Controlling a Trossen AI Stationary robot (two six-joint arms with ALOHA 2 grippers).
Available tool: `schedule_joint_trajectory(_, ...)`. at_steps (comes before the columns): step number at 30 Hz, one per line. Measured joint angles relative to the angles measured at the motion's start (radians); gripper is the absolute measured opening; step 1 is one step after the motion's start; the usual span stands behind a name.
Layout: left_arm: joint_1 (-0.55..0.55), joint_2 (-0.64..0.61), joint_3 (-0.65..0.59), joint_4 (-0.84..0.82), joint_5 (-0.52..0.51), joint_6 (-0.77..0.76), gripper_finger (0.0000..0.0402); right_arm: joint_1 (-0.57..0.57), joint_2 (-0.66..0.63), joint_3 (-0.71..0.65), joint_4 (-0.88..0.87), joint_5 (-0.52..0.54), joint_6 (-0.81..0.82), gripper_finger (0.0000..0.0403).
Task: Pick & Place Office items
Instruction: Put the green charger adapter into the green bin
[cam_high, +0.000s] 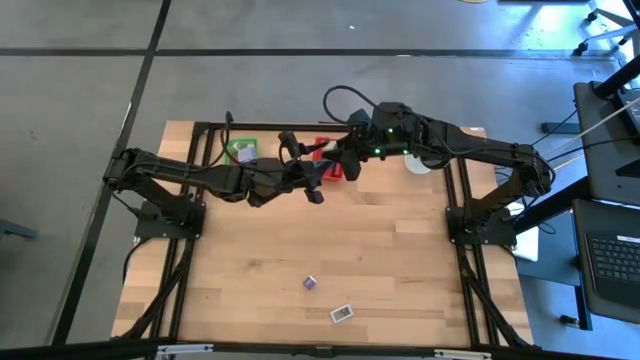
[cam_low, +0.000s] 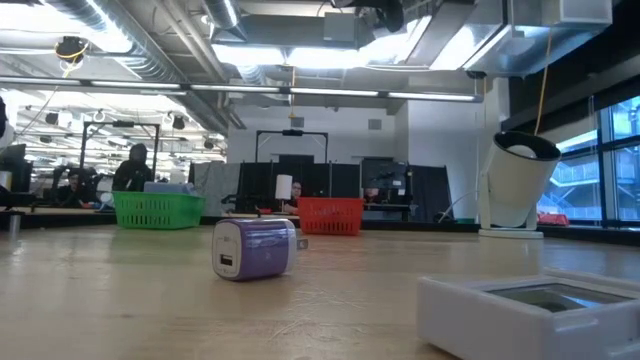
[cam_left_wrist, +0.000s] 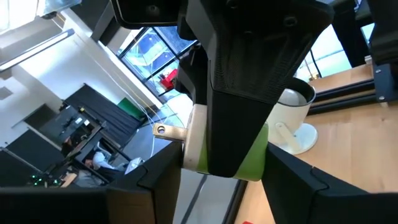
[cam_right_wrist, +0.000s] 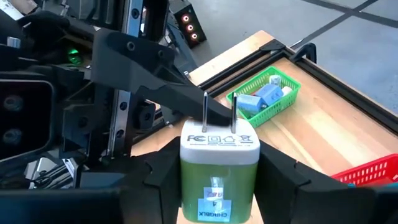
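A green and white charger block with two metal prongs hangs in the air above the table's far middle. My right gripper is shut on it, and my left gripper meets it from the table's left side, its fingers closed in on the block's two ends. In the high view the two grippers meet at the block. A lavender block and a flat white piece lie on the table near its front edge. My left gripper has one finger against the block's white prong end and the other against its green end. It comes level from the table's left. My right gripper covers the block's middle. My right gripper pinches the block's green sides between its two fingers, coming from the table's right and slanting down. The prongs point away from the wrist. The block is lifted clear of the table.
A green mesh basket with blue pieces in it and a red mesh basket stand at the far edge, under and beside the grippers. A white cup-like thing stands to their right. The middle of the wooden table is bare.
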Motion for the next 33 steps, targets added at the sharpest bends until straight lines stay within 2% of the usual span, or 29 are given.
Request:
schedule_joint_trajectory(7, -0.007, 0.000, 0.000, 0.006, -0.002, 0.008, 0.0184, 0.000, 0.000, 0.000, 0.003, -0.002, 0.002, 0.0169)
schedule_joint_trajectory(23, -0.014, 0.001, 0.000, 0.023, 0.002, -0.033, 0.0181, -0.038, -0.018, 0.000, -0.024, -0.016, -0.028, 0.0286)
schedule_joint_trajectory(28, -0.014, 0.001, 0.000, 0.023, -0.013, -0.071, 0.0181, -0.076, -0.059, 0.000, -0.045, -0.170, 0.000, 0.0315)
schedule_joint_trajectory(33, -0.012, 0.001, 0.000, 0.018, -0.097, -0.071, 0.0181, -0.090, -0.103, 0.000, -0.121, -0.320, -0.020, 0.0327)
